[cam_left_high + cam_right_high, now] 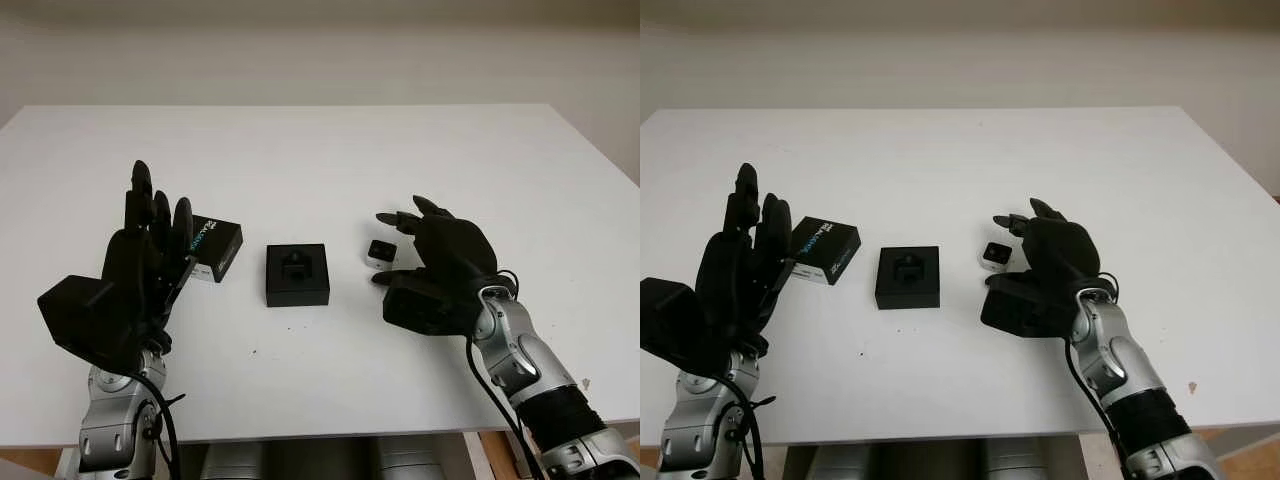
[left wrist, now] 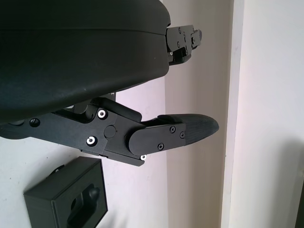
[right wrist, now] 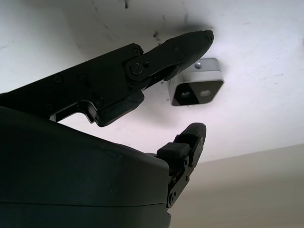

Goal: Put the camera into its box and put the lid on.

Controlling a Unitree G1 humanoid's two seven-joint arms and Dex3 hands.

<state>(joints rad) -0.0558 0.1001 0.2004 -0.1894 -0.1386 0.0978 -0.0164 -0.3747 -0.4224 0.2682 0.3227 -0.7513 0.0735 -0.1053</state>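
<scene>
You have a smooth matt white table (image 1: 330,160) under a matt black foam-lined box (image 1: 297,274), a printed black card lid (image 1: 216,247), a camera (image 3: 197,88) with silvery casing and glossy dark face, and matt black plastic hands.

You have a white table (image 1: 320,150) in front of you with 3 things lying on it. Near the middle sits the open black box (image 1: 297,274), its moulded insert facing up. Just to its right lies the small silver camera (image 1: 380,250), front glass showing. To the box's left lies the black lid (image 1: 214,247), printed lettering on its top, tilted a little off square. The 3 sit in a rough row, apart from one another.
</scene>
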